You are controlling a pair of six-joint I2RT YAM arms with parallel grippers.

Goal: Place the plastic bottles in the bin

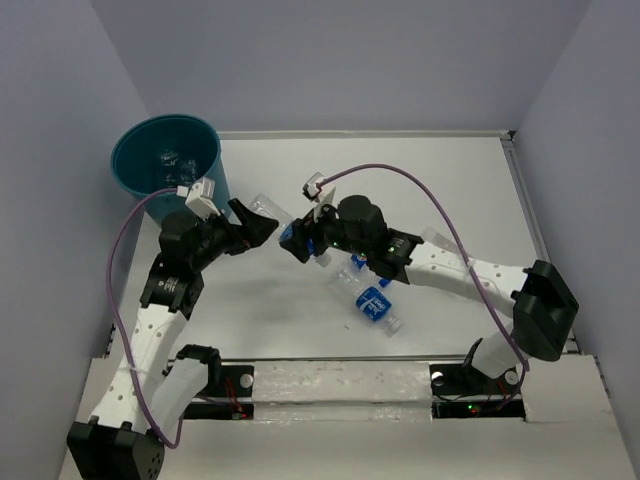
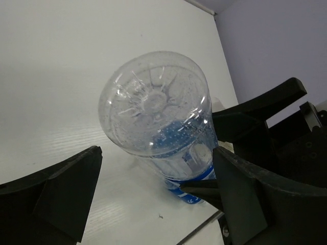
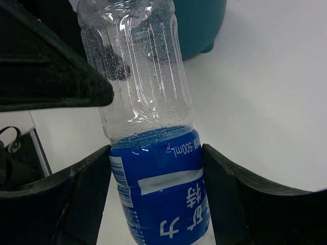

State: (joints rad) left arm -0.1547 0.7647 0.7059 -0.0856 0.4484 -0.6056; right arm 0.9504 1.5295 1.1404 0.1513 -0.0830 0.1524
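Observation:
My right gripper (image 1: pixel 305 240) is shut on the blue label of a clear plastic bottle (image 1: pixel 270 210) and holds it above the table, base pointing left. In the right wrist view the fingers (image 3: pixel 87 199) press both sides of the label (image 3: pixel 158 189). My left gripper (image 1: pixel 252 226) is open, its jaws wide apart on either side of that bottle's base (image 2: pixel 153 115) without touching it. The teal bin (image 1: pixel 135 175) stands at the far left with bottles (image 1: pixel 170 158) inside. At least two labelled bottles (image 1: pixel 372 302) and an unlabelled one (image 1: pixel 340 272) lie on the table by and under the right arm.
The bin's side also shows in the right wrist view (image 3: pixel 199 25), behind the held bottle. Grey walls enclose the white table on the left, back and right. Purple cables loop above both arms.

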